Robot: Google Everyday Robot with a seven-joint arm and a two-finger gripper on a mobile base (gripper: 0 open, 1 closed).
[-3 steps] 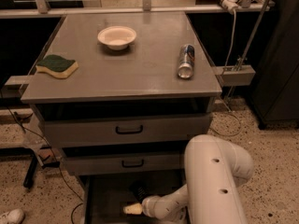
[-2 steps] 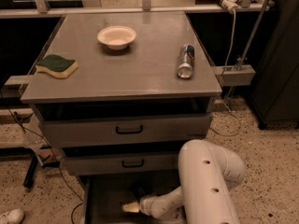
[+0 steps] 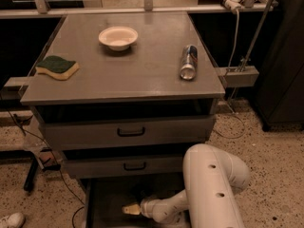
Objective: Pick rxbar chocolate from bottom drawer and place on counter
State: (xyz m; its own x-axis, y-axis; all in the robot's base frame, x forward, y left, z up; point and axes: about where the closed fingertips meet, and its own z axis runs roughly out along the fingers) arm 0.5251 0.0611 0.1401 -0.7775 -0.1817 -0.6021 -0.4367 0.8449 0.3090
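Your gripper sits low in the open drawer, near its front, pointing left. You cannot tell whether it is open or closed. The bar is probably the dark shape just beyond the gripper, toward the cabinet; it is hard to make out and seems not yet held. The main risk is grasping nothing in that dark tray, or nudging the flat bar farther in under the middle drawer. Lift too steeply and the arm may catch that drawer's front. On the counter, the can lies on its side at the right and could roll if bumped.
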